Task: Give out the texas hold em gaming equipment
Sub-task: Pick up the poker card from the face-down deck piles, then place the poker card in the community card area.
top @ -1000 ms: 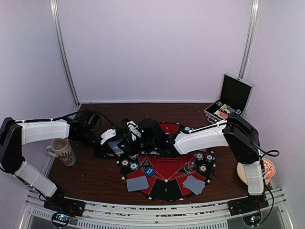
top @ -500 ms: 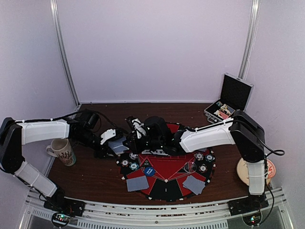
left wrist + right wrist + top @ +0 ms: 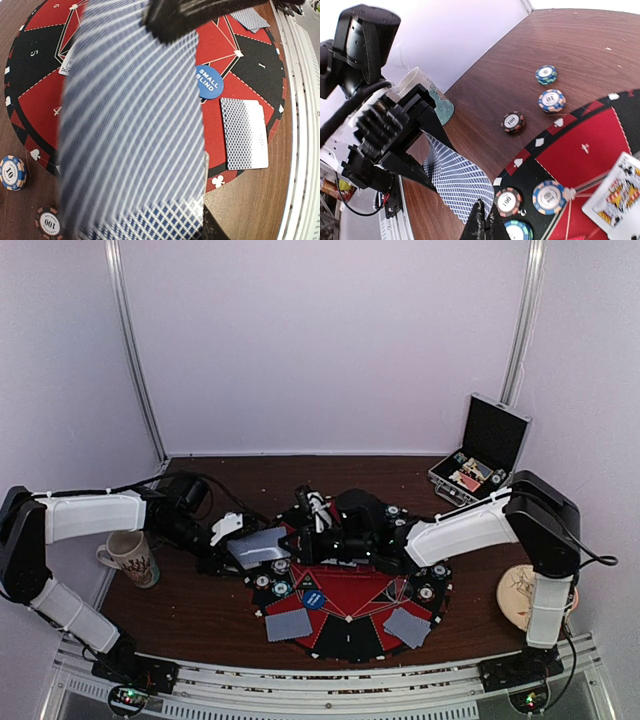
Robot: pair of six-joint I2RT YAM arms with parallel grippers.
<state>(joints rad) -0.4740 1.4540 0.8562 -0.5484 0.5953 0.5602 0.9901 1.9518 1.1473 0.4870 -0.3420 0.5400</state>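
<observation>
Evidently right gripper (image 3: 482, 224) pinches a playing card (image 3: 460, 182) at its edge: thin, slick, bendy, probably best taken there; left gripper (image 3: 235, 543) opposite, clamped on the deck (image 3: 155, 220).

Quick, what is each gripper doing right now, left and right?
Left gripper: closed, holding the playing cards.
Right gripper: closed, pinching the edge of the top card.

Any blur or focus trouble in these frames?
Left wrist: the grey-blue-backed playing card near the lens smears into streaks; the round blue SMALL BLIND disc behind is sharp. Right wrist: the black round poker chip shows its number crisply. Top external: even light, no glare.
</observation>
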